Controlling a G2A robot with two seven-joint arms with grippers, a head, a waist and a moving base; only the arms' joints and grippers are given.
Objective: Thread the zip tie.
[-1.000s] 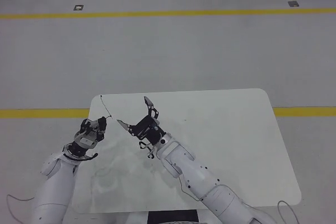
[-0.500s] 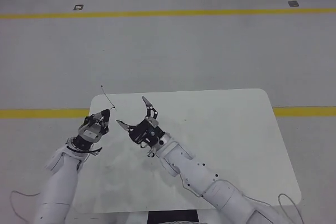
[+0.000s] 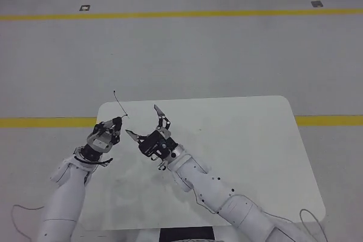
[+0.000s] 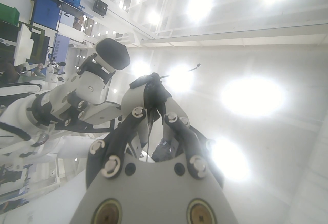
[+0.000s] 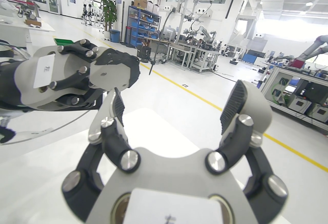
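A thin black zip tie (image 3: 119,103) (image 4: 179,72) sticks out of my left gripper (image 3: 115,124) (image 4: 153,80), which is shut on it above the table's far left corner. The tie's free end points away past the table's far edge. My right gripper (image 3: 141,120) (image 5: 176,95) stands open just to the right of it, fingers spread wide with nothing between them. In the right wrist view the left gripper (image 5: 116,69) sits close beyond one fingertip, with the tie (image 5: 153,63) jutting from it.
The white table (image 3: 242,139) with rounded corners carries both arms over its left part; its right half is bare. Grey floor with yellow lines (image 3: 187,13) surrounds it.
My left gripper has shifted a little up and to the right with the zip tie, closer to the right gripper. The tie's free end now leans farther past the table edge. The right gripper barely moved.
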